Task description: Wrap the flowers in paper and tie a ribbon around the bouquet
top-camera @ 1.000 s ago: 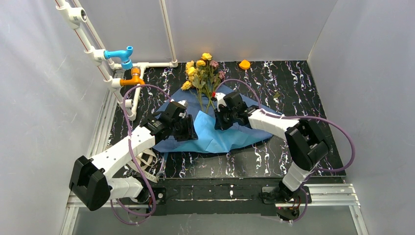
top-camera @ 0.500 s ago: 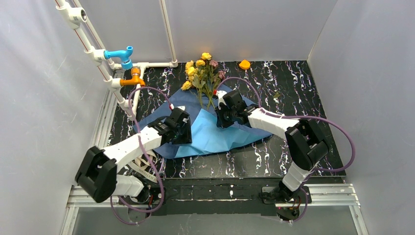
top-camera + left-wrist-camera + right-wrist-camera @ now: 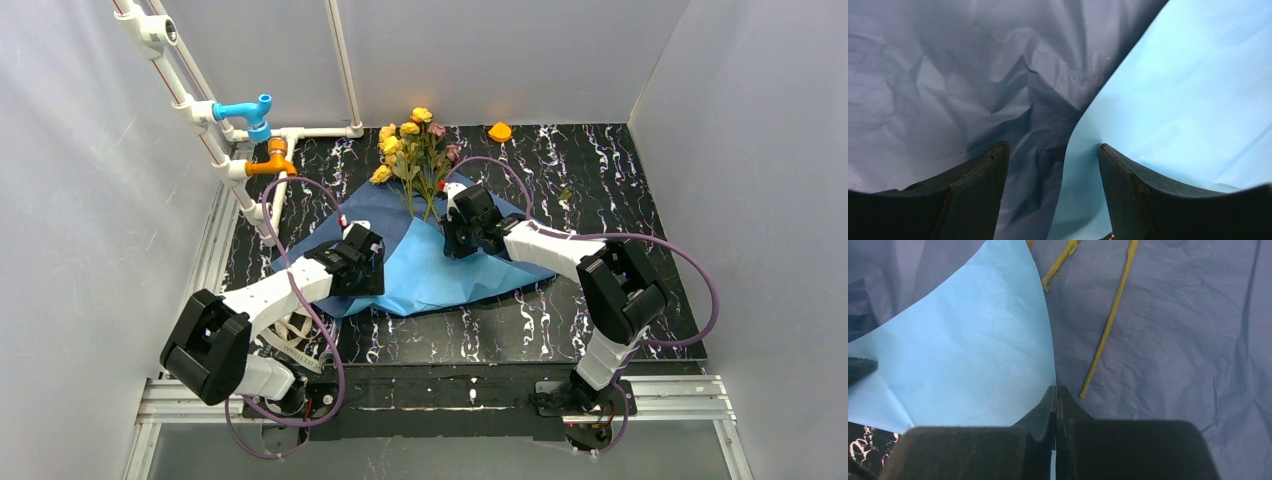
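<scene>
The left gripper [image 3: 370, 270] has just let go. A second ago its fingers were closer together, up by the fold. Now they are apart, and the arm has pulled back toward its own side. The edge of the folded flap runs between the open fingers, and nothing squeezes it.

The big thin sheet of light blue paper [image 3: 440, 275] lies on the black table with white swirls [image 3: 600, 170]. One side is folded over, so the flap looks bright blue and the rest looks darker. The flap lies flatter than it did before.

The right gripper [image 3: 450, 240] has not moved much. Its fingers are pressed together at the flap's edge, and they seem to pinch it.

The bunch of dried yellow and pink roses [image 3: 410, 150] rests at the far end of the paper, with its thin stems [image 3: 1108, 325] on the dark part.

I think the first fold is made. The flowers are not covered yet, so more folding is needed before tying.
</scene>
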`<state>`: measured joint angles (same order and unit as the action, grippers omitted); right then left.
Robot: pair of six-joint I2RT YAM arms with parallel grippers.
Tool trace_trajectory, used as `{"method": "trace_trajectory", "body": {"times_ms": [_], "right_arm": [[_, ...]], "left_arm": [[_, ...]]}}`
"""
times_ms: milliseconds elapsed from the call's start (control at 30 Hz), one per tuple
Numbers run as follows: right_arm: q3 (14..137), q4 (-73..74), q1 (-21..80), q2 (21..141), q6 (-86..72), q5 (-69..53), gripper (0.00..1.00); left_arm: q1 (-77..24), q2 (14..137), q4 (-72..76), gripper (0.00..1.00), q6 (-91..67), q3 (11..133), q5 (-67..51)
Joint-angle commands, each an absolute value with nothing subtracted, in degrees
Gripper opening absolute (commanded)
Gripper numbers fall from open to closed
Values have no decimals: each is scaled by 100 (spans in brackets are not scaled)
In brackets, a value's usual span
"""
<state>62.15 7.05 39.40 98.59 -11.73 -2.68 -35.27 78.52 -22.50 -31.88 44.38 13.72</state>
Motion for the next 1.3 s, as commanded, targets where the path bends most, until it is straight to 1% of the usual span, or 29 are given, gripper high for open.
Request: {"method": "trace_trajectory", "body": {"times_ms": [0, 200, 267, 400, 500, 600, 700, 800, 900, 1033, 1267], "right_arm": [[6402, 451, 3955, 9938, -1180, -28, 1], [6385, 395, 3955, 9988, -1226, -32, 1], [6390, 410, 3955, 9989, -1211, -35, 1], [6366, 413, 3955, 9951, -1165, -176, 1], [6350, 415, 3955, 9936, -1152, -222, 1], [6344, 413, 3955, 9925, -1143, -299, 1], [6346, 413, 3955, 9916, -1164, -341, 1], [6339, 405, 3955, 9906, -1161, -351, 1], [6321, 402, 3954, 9914, -1161, -311, 1], [6274, 439, 3955, 9914, -1143, -232, 1], [6285, 492, 3955, 9940, -1162, -225, 1]], "left_arm": [[-3489, 7599, -2688, 65, -2972, 4400, 1997], [-3489, 7518, -2567, 64, -3165, 3917, 2013], [-3490, 7362, -2728, 64, -3246, 3927, 2077], [-3489, 6632, -3390, 65, -3278, 4447, 2224], [-3482, 6303, -4147, 65, -3261, 5350, 2385], [-3489, 6384, -4661, 58, -3166, 6190, 2041], [-3510, 6496, -4710, 45, -3352, 6432, 1209], [-3605, 6508, -4019, 31, -3660, 5936, 357], [-3668, 6620, -2928, 27, -3993, 5182, -484], [-3776, 7182, -1932, 26, -4103, 4781, -1273], [-3837, 7939, -1642, 26, -4071, 4698, -1184]]}}
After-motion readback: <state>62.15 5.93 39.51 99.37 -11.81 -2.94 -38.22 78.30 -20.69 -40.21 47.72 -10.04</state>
